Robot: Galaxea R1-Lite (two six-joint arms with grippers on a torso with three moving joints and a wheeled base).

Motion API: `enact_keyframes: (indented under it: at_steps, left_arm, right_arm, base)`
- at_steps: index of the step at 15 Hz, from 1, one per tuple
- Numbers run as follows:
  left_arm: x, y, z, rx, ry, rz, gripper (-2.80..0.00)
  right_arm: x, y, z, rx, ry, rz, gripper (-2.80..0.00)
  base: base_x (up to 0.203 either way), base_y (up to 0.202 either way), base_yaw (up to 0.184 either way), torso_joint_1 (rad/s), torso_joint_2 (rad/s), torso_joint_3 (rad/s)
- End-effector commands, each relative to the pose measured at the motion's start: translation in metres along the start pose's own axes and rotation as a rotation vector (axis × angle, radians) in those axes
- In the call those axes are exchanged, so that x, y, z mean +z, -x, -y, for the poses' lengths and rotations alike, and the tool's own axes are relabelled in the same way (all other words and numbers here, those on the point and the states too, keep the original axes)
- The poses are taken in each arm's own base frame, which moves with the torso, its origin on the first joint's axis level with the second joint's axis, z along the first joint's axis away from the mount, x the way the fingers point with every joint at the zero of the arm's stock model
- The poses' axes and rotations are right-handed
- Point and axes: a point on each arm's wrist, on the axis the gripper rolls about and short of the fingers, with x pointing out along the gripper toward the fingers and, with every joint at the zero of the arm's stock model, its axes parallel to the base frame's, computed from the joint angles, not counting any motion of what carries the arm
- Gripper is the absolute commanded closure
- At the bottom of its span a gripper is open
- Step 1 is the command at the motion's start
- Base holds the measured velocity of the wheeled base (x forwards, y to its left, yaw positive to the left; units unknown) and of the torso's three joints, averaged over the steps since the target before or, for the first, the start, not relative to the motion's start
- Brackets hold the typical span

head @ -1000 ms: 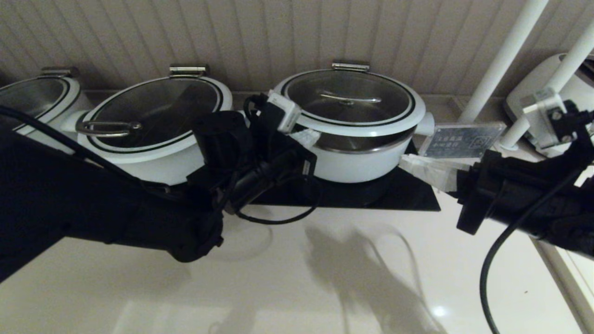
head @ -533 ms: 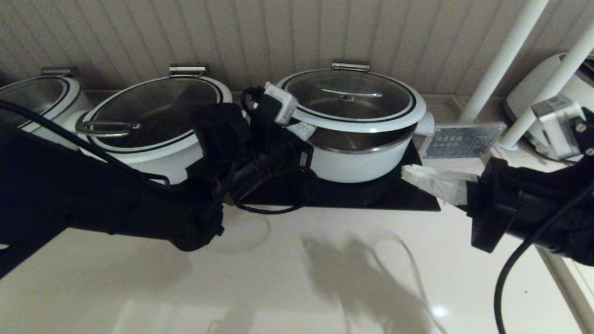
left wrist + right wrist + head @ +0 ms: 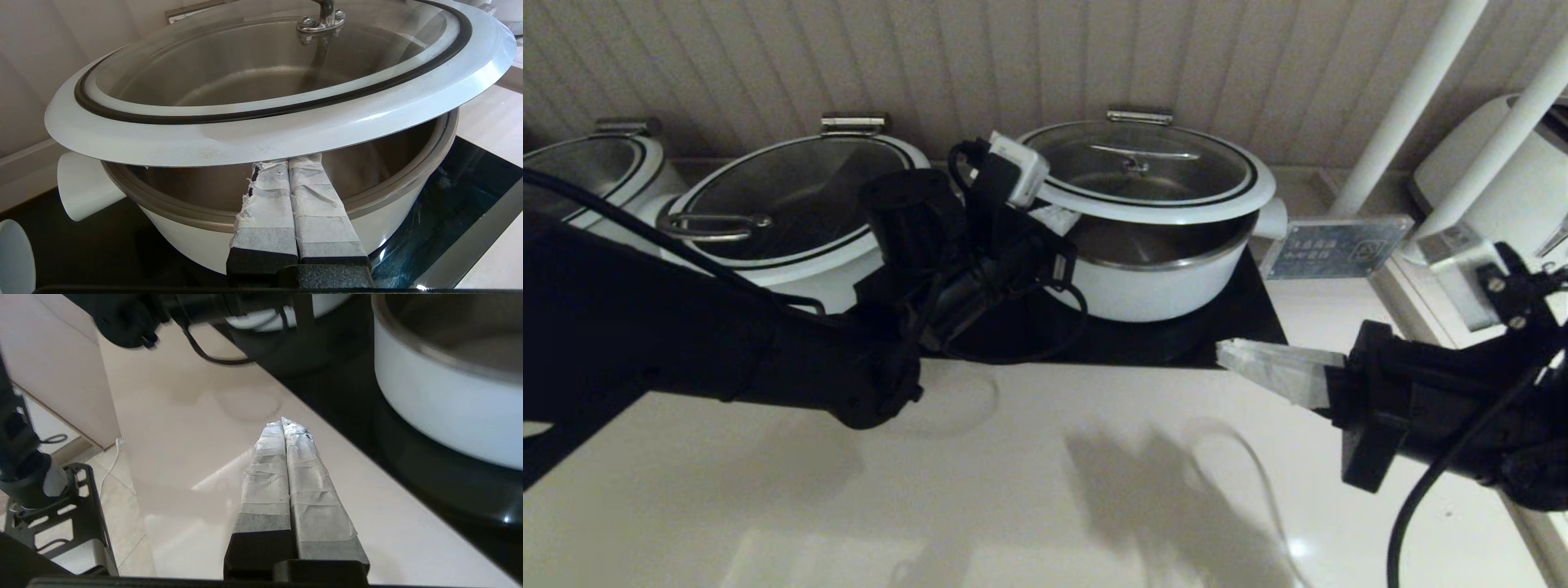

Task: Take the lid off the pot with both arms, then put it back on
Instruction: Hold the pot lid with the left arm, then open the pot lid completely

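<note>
The glass lid [image 3: 1143, 167] with its white rim and steel bar handle is tilted over the deep white pot [image 3: 1152, 286], raised at the near left side so that the steel lining shows. My left gripper [image 3: 1058, 220] is shut, with its taped tips under the lid's rim [image 3: 261, 139]. In the left wrist view the left gripper [image 3: 288, 161] presses up against the rim's underside above the pot [image 3: 400, 212]. My right gripper [image 3: 1229, 353] is shut and empty, over the counter off the pot's front right. In the right wrist view the right gripper [image 3: 282, 421] hangs apart from the pot [image 3: 441, 404].
The pot stands on a black cooktop plate [image 3: 1250, 327]. A wider white pot with a loop-handled lid [image 3: 792, 204] stands close on the left, and another pot [image 3: 588, 163] beyond it. A small sign [image 3: 1335, 245], white poles [image 3: 1405, 98] and a white appliance [image 3: 1527, 188] are at the right.
My left gripper has pushed the lid's near left edge higher, tilting it more. My right gripper has drawn back from the pot's right side, down and toward the counter's front.
</note>
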Motion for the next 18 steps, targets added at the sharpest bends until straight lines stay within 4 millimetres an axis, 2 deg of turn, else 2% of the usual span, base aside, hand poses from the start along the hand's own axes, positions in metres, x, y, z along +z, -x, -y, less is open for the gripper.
enact_keyframes:
  at_steps: [1, 9, 13, 18]
  left_arm:
    - [0.001, 0.0, 0.0, 0.001, -0.002, 0.009, 0.0]
    - [0.003, 0.001, -0.006, 0.016, -0.006, 0.015, 0.0]
    - [0.003, 0.001, -0.007, 0.017, -0.006, 0.013, 0.0]
    - [0.002, 0.0, -0.006, 0.017, -0.006, 0.013, 0.0]
  right_arm:
    - [-0.008, -0.01, 0.006, -0.004, -0.016, -0.033, 0.0]
    - [-0.01, -0.045, 0.061, -0.169, 0.029, 0.059, 0.0]
    - [-0.015, -0.056, 0.075, -0.238, 0.037, 0.085, 0.0]
    - [-0.003, -0.075, 0.103, -0.277, 0.073, 0.154, 0.0]
  base:
    - [0.0, 0.0, 0.0, 0.0, 0.0, 0.0]
    - [0.0, 0.0, 0.0, 0.0, 0.0, 0.0]
    - [0.0, 0.0, 0.0, 0.0, 0.0, 0.0]
    - [0.0, 0.0, 0.0, 0.0, 0.0, 0.0]
